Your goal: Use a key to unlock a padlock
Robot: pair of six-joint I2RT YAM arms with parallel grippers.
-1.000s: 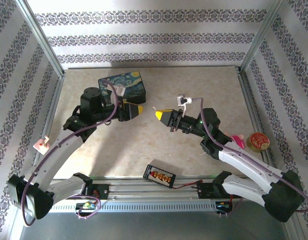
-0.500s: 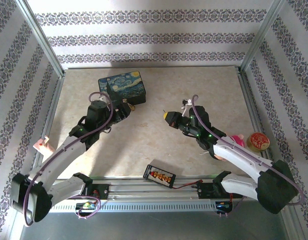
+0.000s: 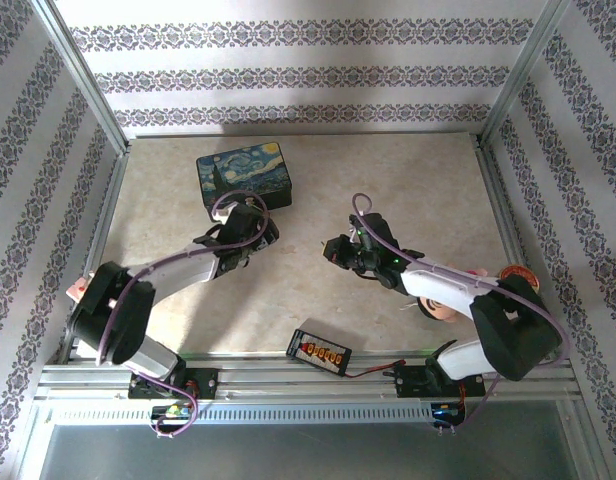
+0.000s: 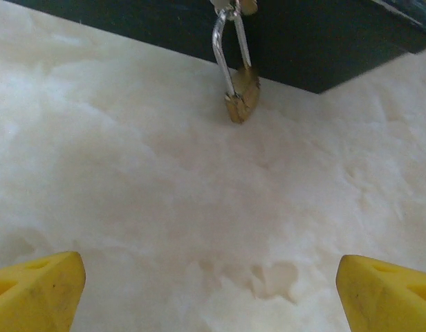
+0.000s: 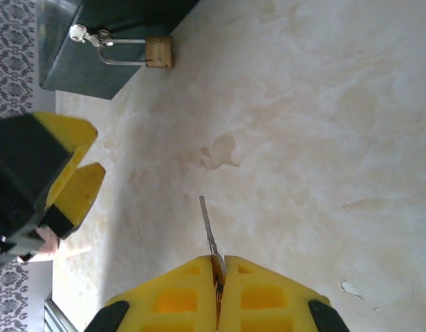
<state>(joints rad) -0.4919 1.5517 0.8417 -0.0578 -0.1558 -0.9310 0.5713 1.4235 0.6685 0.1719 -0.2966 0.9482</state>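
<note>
Brass padlock [image 4: 241,100] ahead of L claw [image 4: 211,287], spread, prob to steady it | R claw [image 5: 218,270] pinches key [image 5: 207,225], blade fwd to insert

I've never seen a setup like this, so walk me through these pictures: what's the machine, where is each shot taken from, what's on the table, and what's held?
These are two robot arms, each ending in a two-finger gripper with yellow tips. The wide picture looks down from above; the other two come from cameras on the wrists. On the table sit a dark blue painted box, a black strip with orange plugs and a round tin. A small brass padlock is hooked through the box's latch. The left gripper is open, facing it; the right gripper pinches a thin key.
</note>
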